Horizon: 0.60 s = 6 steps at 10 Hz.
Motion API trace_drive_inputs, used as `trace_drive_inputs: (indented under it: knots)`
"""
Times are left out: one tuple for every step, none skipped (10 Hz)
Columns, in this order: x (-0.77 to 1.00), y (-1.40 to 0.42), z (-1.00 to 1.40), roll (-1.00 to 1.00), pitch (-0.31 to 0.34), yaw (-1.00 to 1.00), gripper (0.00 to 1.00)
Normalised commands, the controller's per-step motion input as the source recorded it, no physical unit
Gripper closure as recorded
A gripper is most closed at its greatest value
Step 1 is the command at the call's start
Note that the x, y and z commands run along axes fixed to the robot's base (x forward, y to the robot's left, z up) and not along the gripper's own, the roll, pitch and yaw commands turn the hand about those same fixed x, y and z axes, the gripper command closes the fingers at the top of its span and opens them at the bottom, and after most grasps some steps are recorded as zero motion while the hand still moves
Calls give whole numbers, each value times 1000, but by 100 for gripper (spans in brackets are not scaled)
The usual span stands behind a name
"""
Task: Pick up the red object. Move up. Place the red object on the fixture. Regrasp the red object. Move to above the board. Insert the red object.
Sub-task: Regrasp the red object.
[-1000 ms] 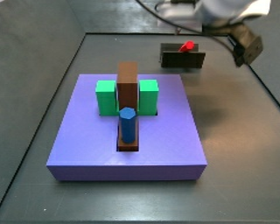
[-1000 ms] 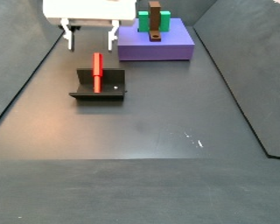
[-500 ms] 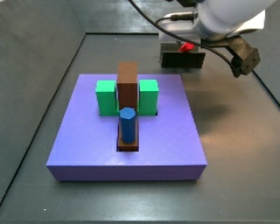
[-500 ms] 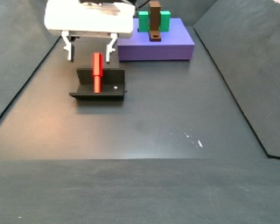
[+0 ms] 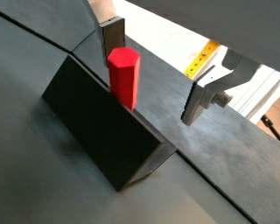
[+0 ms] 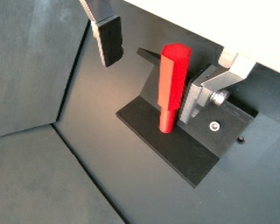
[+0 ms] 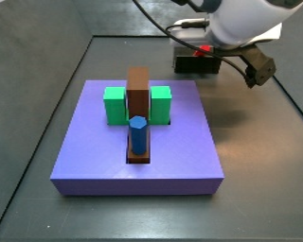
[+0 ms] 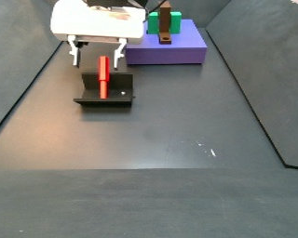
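The small, slim, bright red peg [image 5: 123,77] is a short stick with a faceted, hexagonal-looking top and smooth, evenly coloured sides. It stands at a slant, long axis tilted, with its lower end on the small dark boxy fixture [image 5: 98,122], leaning against the fixture's upright wall; in another wrist view the peg [image 6: 171,87] rises from the fixture's flat base plate [image 6: 178,146]. In a side view the peg [image 8: 103,74] shows as a thin red line above the dark fixture [image 8: 105,95] on the grey floor, well apart from the large flat purple-blue slab [image 8: 175,47] at the far end.

The arm's two-finger gripper [image 5: 157,63] hangs around the peg's upper part with its flat silver fingers [image 5: 113,36] spread wide, one on each side. Neither pad touches the peg; there is clear space on both sides, and it holds nothing. In a side view the gripper [image 8: 96,42] sits just above the peg, its white body over it. In another side view the slab [image 7: 139,140] carries green blocks [image 7: 115,105], a brown upright block [image 7: 139,95] and a blue hexagonal peg [image 7: 137,134].
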Motion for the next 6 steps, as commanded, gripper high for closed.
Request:
trace_drive_inputs:
  knots:
    - [0, 0, -154, 71, 0, 0, 0]
    - [0, 0, -83, 0, 0, 0, 0]
    - [0, 0, -57, -149, 0, 0, 0]
    - [0, 0, -77, -171, 0, 0, 0]
    - [0, 0, -151, -209, 0, 0, 0]
    - [-31, 0, -166, -251, -14, 0, 0]
